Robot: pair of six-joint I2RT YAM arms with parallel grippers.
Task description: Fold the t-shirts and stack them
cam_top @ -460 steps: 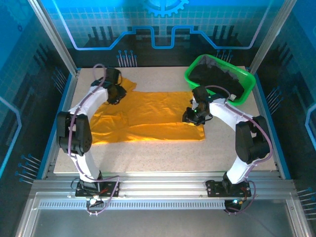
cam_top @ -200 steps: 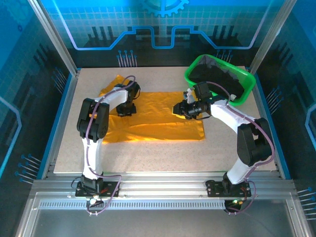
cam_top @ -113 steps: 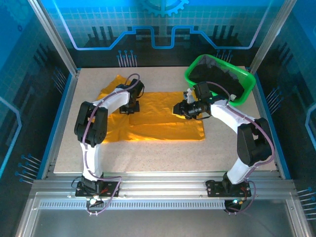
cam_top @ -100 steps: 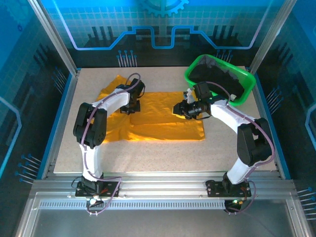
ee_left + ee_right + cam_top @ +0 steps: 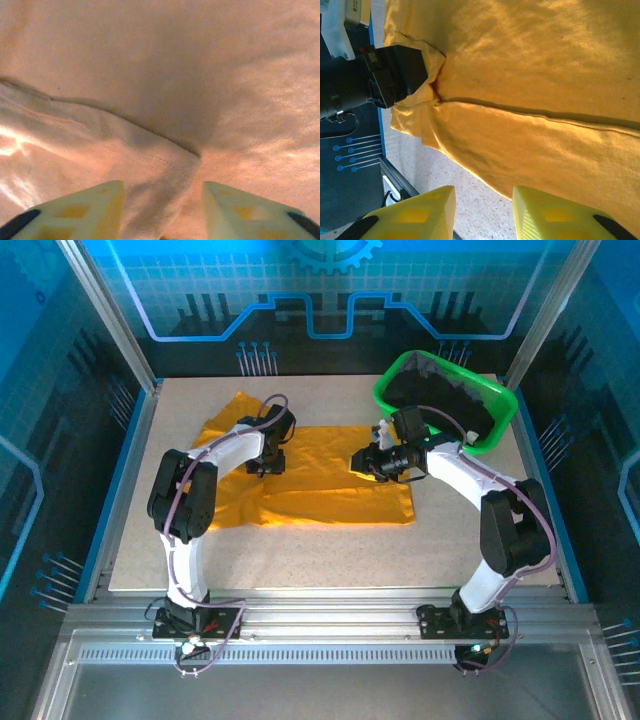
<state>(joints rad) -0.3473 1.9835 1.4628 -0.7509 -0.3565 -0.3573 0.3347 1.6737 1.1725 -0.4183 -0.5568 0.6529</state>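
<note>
Lying flat across the middle of the counter is the orange-yellow t-shirt, with one long fold line noted along its length and a sleeve flap reaching toward the far left corner. The left pincer is seen low over the shirt's far left part, near that flap. In the left wrist view its two pale fingers are spread apart, and a hemmed corner of a doubled-over layer lies on the flat cloth between and just ahead of them; nothing is pinched. The right pincer is held at the shirt's right part, pointing leftward across the fabric. In the right wrist view its yellow fingers are parted, with bare speckled counter and the shirt's near edge visible through the gap; no cloth is gripped there. From that same view a straight folded edge is recorded running across the shirt, and the left arm's black wrist housing is seen resting at a bunched corner. The black t-shirts are piled inside the green basket, which stands at the far right corner of the counter, just beyond the right arm.
</note>
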